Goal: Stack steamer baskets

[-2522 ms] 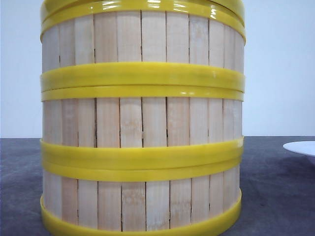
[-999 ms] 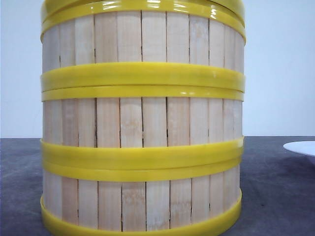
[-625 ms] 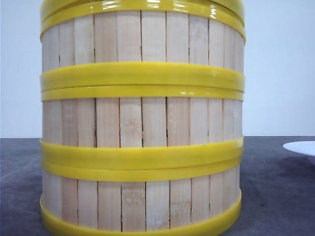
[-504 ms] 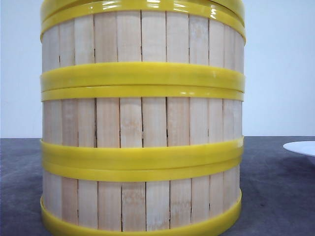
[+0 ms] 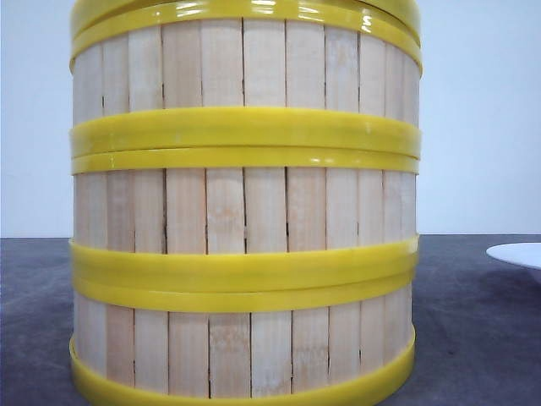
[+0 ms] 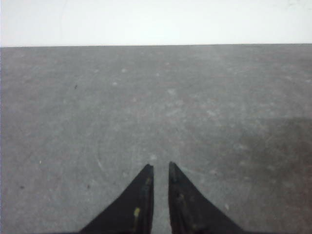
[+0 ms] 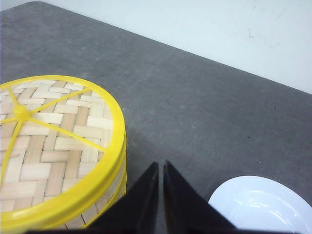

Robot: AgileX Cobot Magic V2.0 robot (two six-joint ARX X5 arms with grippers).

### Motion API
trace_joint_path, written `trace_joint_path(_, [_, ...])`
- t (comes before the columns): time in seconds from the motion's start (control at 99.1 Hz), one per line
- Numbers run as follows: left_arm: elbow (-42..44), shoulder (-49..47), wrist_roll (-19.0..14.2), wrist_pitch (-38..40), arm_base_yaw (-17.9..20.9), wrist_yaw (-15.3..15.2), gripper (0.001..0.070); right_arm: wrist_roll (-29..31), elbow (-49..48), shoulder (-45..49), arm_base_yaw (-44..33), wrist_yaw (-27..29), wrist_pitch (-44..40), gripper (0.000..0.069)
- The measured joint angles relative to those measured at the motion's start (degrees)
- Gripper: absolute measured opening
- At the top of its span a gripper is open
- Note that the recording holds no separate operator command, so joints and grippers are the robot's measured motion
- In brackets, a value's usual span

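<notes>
Right wrist view shows the steamer baskets (image 5: 245, 211) stacked on the worktop (image 5: 473, 338) (lid (image 7: 51, 146) on top), just beside the pressed-together right claw (image 7: 160, 166); left claw (image 6: 161, 168), likewise closed, faces bare worktop.

A dark grey table surface (image 5: 473, 338) is extending across the lower part of the front view, its texture looking finely speckled and matte. In the left wrist view the same surface (image 6: 156, 107) is showing pale flecks and faint scuff marks. Behind the table a plain pale wall (image 5: 478, 118) is rising, white with a slight bluish cast, and is meeting the far table edge in a straight horizontal line. In the right wrist view the wall (image 7: 219, 29) is showing a few faint marks. Lighting is appearing even and diffuse, casting only soft shadows on the table
</notes>
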Motion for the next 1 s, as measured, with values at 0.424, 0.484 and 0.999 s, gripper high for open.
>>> trace_joint_path(0.424, [-0.1, -1.6, 0.0, -1.2, 0.0, -3.6, 0.0028, 0.0, 0.0, 0.0, 0.0, 0.0, 0.0, 0.0015])
trace_joint_path(0.484, [-0.1, -1.6, 0.0, -1.2, 0.0, -3.6, 0.0028, 0.0, 0.0, 0.0, 0.0, 0.0, 0.0, 0.0015])
trace_joint_path(0.999, [-0.1, -1.6, 0.0, -1.2, 0.0, -3.6, 0.0028, 0.0, 0.0, 0.0, 0.0, 0.0, 0.0, 0.0015])
